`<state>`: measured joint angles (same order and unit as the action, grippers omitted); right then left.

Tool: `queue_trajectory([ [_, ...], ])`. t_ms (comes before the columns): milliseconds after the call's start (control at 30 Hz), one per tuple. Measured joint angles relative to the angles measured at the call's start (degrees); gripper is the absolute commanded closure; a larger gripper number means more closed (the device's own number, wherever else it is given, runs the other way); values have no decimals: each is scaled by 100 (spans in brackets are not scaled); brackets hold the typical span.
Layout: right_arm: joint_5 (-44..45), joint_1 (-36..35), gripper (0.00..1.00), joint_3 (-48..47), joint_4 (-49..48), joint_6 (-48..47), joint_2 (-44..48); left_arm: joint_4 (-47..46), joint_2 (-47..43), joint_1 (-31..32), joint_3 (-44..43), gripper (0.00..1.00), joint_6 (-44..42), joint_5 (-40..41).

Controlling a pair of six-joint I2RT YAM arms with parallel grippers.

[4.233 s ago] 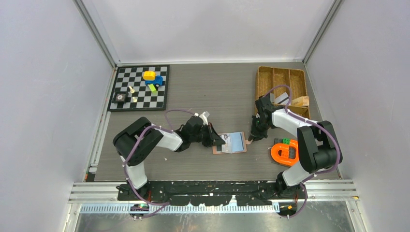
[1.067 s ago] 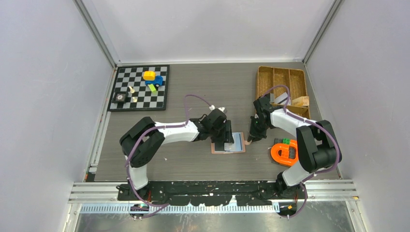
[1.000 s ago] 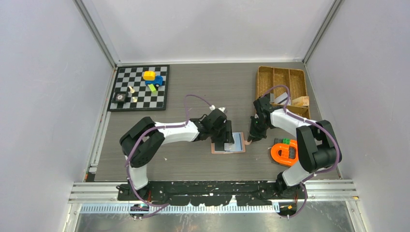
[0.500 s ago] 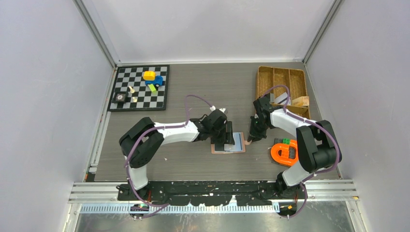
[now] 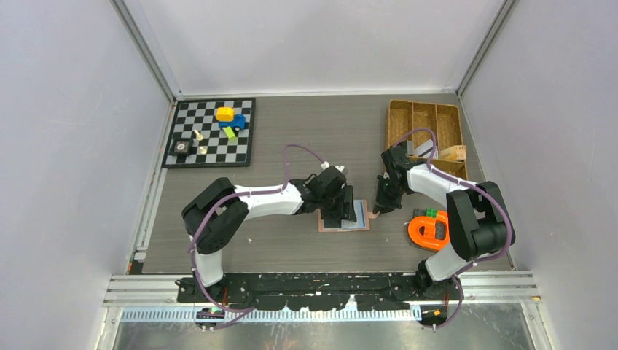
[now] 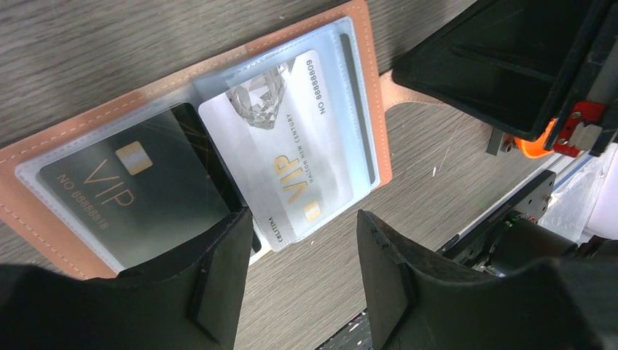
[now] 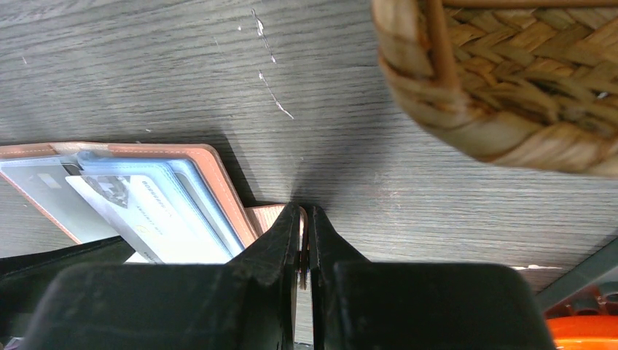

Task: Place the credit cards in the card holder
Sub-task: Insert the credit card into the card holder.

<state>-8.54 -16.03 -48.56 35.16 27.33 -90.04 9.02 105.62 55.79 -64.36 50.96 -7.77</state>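
Two things are tucked in the pink card holder (image 6: 377, 131), which lies open and flat on the grey table (image 5: 291, 131), near the middle of the top view. One is a dark card (image 6: 135, 193), on the left side of the left wrist view, deep in its clear pocket. The other is a pale card (image 6: 291, 157), in the middle of that view. It sits a bit crooked, and its lower end sticks out past the pocket.

The left gripper (image 6: 304, 219) is low over the card holder with its jaws apart – the end of the pale card shows in the gap between them.

The right gripper (image 7: 304, 219) is at the right edge of the card holder. Its jaws are squeezed together on the little pink strap there. A wicker tray (image 7: 510, 80) fills the upper right of the right wrist view.
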Motion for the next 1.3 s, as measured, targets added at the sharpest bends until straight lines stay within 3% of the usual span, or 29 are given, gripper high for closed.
queue_trajectory([
  [400, 17, -15, 100, 0, -2, 0, 0, 57, 291, 20, -337, 45, -4, -92],
  [533, 26, -15, 98, 0, 0, 2, 0, 72, 328, 28, -398, 40, -28, -127],
  [567, 37, -22, 93, 0, 0, 4, 2, 70, 334, 31, -404, 38, -42, -129],
  [667, 63, -42, 59, -4, 11, 22, 22, 70, 332, 37, -409, 28, -92, -129],
  [800, 118, -90, 48, -11, 144, 59, 164, 140, 205, 35, -407, 23, -249, -103],
  [933, 236, -157, 47, -101, 442, 68, 498, 363, -299, -35, -289, 23, -450, 7],
  [1100, 313, -328, 58, -251, 579, 142, 966, 446, -1003, -299, 105, 24, -562, 90],
  [1300, -90, -614, 67, -238, 378, 378, 1078, 518, -1147, -748, 636, 33, -645, 138],
])
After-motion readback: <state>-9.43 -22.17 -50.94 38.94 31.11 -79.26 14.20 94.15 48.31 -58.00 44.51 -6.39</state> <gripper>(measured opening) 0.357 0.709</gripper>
